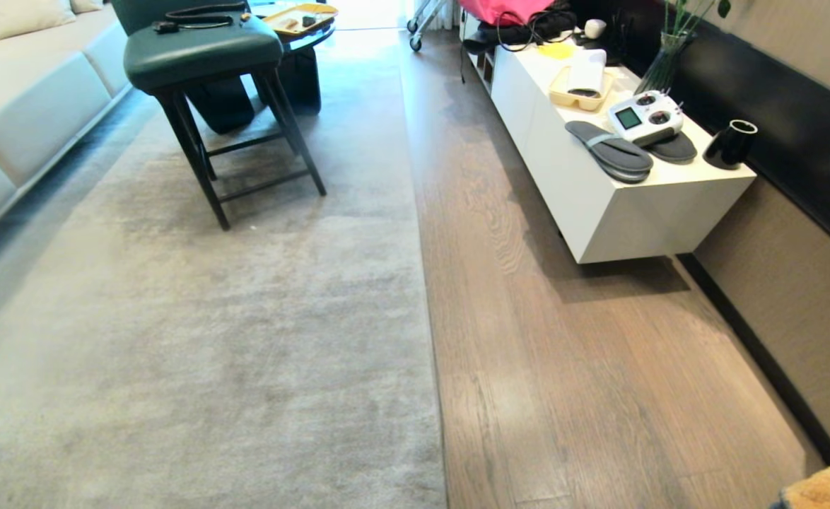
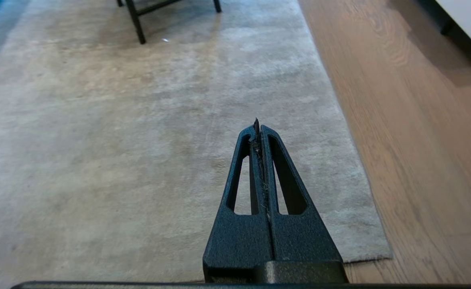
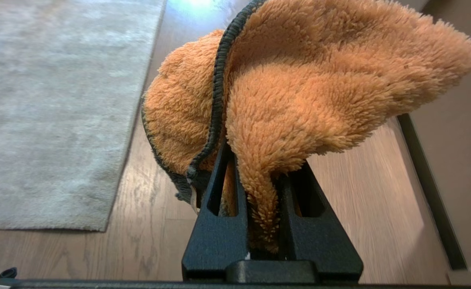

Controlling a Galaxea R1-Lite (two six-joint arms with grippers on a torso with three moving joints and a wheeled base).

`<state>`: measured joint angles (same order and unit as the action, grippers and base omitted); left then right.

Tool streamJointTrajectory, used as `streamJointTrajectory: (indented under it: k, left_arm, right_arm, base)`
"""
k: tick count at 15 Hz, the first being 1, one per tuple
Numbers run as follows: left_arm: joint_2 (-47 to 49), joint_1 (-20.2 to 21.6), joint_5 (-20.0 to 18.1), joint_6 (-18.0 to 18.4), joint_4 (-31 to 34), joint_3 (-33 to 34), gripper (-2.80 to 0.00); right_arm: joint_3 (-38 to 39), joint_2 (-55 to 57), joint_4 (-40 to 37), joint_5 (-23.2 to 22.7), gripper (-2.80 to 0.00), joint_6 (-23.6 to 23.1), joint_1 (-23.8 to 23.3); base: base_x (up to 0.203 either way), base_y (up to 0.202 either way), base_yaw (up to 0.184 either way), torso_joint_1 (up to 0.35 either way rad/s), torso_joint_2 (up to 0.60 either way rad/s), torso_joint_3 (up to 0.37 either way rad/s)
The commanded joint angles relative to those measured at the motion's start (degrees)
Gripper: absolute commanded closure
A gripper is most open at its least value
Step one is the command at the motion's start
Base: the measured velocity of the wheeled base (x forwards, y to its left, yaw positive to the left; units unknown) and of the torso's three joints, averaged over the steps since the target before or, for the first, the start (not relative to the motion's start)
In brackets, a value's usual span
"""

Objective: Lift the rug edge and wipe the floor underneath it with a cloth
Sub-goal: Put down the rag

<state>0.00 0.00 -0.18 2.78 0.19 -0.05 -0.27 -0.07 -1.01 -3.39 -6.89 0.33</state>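
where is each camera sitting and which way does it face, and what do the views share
Head view: on the robot's head, looking forward and down along the rug edge, the floor and a white cabinet; no arm shows, only the cloth at the corner.
Left wrist view: behind the left gripper, shut and empty, above the rug.
Right wrist view: behind the right gripper, shut on the cloth, above the floor.
Shared: all three show the rug edge and floor.
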Motion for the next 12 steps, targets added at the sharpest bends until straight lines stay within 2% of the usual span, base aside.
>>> streamJointTrajectory:
  k: [1,3,12]
  left_arm:
    - [0.0,0.0,0.0,0.0,0.0,0.0,0.0]
    - [0.0,0.0,0.0,-0.1,-0.1,0.0,0.0]
    - [0.0,0.0,0.0,-0.1,-0.1,0.0,0.0]
  right_arm:
    - [0.0,0.1,0.0,0.0,0.0,-0.1,0.0]
    - [0.0,0.1,0.0,0.0,0.0,-0.1,0.0]
    - [0.0,0.1,0.0,0.0,0.0,-0.1,0.0]
  base:
    - [0.0,0.0,0.0,0.0,0.0,0.0]
    - [-0.002,-0.105,0.012,-0.002,0.0,0.007]
    - [0.0,-0.194,0.001,0.003,0.0,0.003]
